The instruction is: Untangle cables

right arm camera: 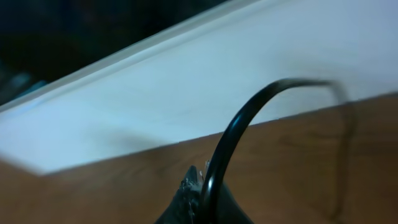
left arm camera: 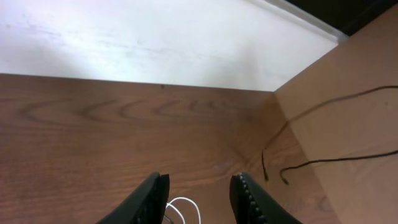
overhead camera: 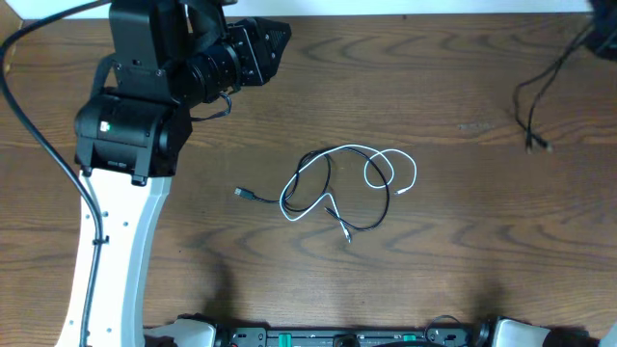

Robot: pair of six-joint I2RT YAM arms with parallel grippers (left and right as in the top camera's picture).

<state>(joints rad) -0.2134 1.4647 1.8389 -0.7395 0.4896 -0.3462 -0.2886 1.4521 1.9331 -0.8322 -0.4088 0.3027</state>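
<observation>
Your left gripper [left arm camera: 199, 202] stands part-way open over the wooden table [overhead camera: 463, 280], its two black fingers [left arm camera: 152, 199] parted with a clear gap and clamping nothing. A white loop [left arm camera: 182, 208] peeks up between them at the bottom edge of the wrist view. It belongs to the white cable on the table below and touches neither finger. From overhead, that gripper sits toward the table's far left corner, pointing right, at the end of the black-and-white left arm [overhead camera: 120, 125], well apart from the tangle.

Your right gripper [right arm camera: 199, 190] is closed tight. A loose black cord [right arm camera: 239, 118] rises from between its tips and arches away to the right. The view is blurred, but the cord appears pinched there. Overhead, only a dark sliver shows at the far right corner, with the cord trailing from it and its small ends hanging in the air above the table.

The tangle lies near the middle of the table, between the two grippers and touched by neither. The white cable [overhead camera: 359, 147] runs in loops across the black cable [overhead camera: 388, 204], and the two cross several times. The black cable's plug [overhead camera: 243, 194] lies out to the left, clear of the knot.
</observation>
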